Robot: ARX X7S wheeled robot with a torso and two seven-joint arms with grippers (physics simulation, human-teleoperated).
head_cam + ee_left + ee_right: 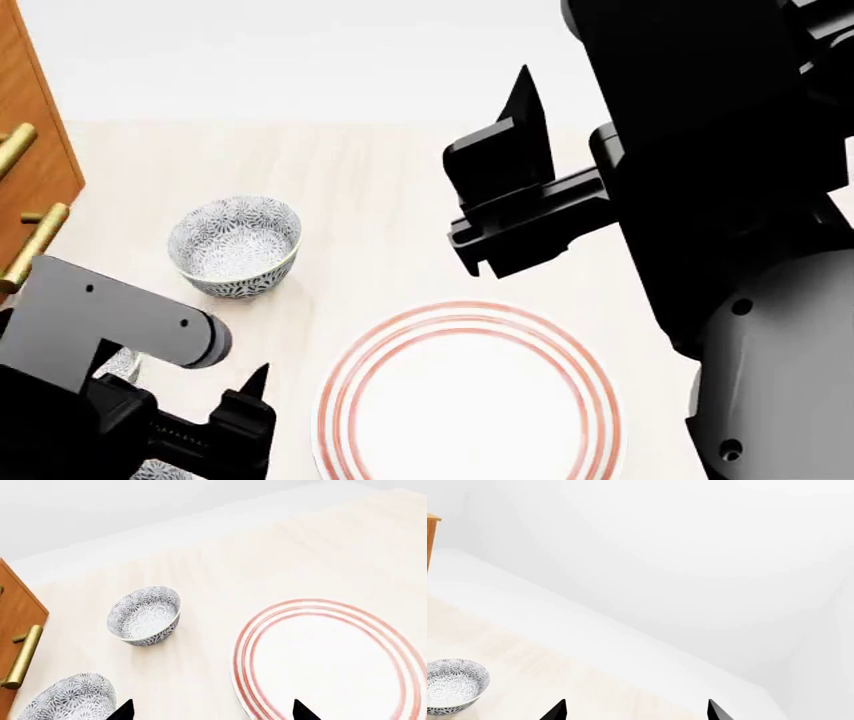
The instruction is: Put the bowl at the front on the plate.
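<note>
Two patterned grey-blue bowls show in the left wrist view. The bowl nearest me (70, 700) is cut off by the frame edge, right beside one left fingertip; in the head view my left arm covers most of it. A second bowl (144, 615) (235, 246) stands farther back. The white plate (248, 645) (350, 385) with red rings lies beside them, with nothing on it. My left gripper (213, 712) is open, hovering over bare table between the near bowl and the plate. My right gripper (635, 711) is open and raised high, holding nothing.
A wooden cabinet (30, 150) with brass handles (23, 656) borders the table on the left. My right arm (721, 200) fills the right side of the head view. The right wrist view catches one patterned bowl (454, 686) and a white wall behind the light wood table (387, 200).
</note>
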